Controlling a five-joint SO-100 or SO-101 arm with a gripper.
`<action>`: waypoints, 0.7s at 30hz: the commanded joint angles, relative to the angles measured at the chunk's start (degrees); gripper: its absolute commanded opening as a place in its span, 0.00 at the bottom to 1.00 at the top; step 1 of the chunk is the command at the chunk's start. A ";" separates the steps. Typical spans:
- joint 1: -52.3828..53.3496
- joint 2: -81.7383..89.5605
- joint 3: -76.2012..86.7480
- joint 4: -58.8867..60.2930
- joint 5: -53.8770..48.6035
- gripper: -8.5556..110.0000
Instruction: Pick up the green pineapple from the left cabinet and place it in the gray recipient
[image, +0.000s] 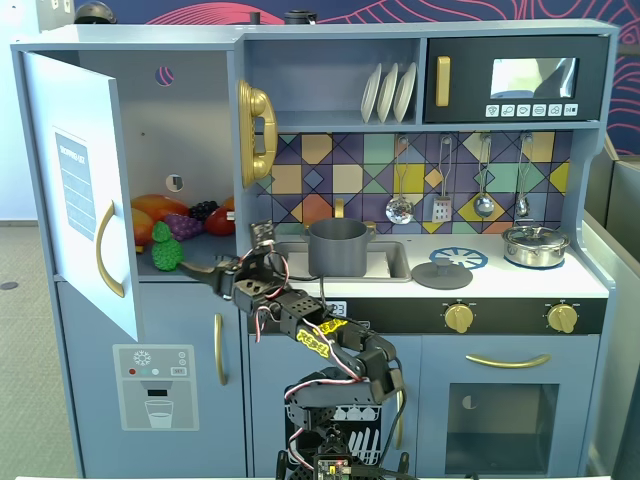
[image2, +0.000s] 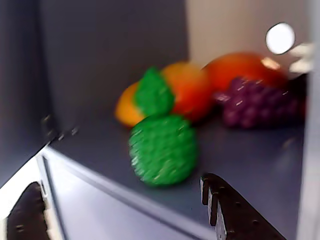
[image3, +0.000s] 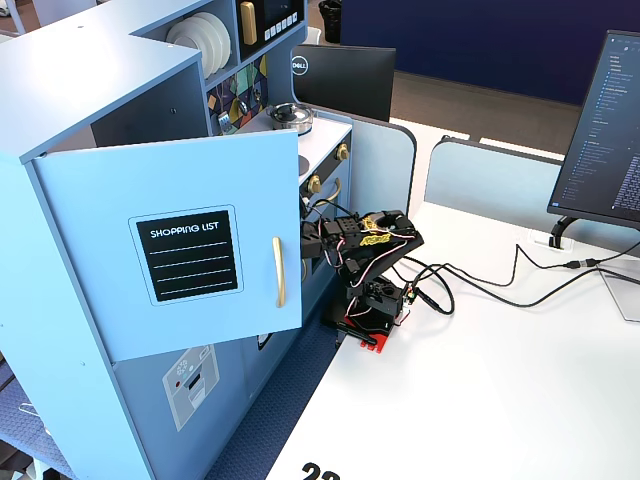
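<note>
The green pineapple (image: 166, 250) lies at the front of the shelf in the open left cabinet (image: 190, 120), leafy tuft pointing inward. In the wrist view the pineapple (image2: 162, 147) is just ahead of my gripper (image2: 120, 182), between the lines of the two black fingers (image2: 235, 215), not touched. My gripper (image: 200, 268) is open and empty at the shelf's front edge, just right of the pineapple. The gray recipient (image: 337, 247) stands in the sink to the right. In a fixed view the open door (image3: 190, 250) hides the shelf and the gripper.
Orange-red fruits (image2: 195, 87) and a purple grape bunch (image2: 255, 100) lie behind the pineapple. The white door (image: 80, 190) stands open at the left. A gold phone (image: 256, 132) hangs on the cabinet's right wall. A gray lid (image: 442, 274) and a steel lidded pot (image: 535, 245) sit on the counter.
</note>
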 joint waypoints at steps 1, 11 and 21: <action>1.85 -2.20 -5.19 -3.34 0.18 0.43; 0.62 -7.38 -10.46 0.44 -5.01 0.49; -0.97 -15.64 -17.40 4.75 -9.49 0.46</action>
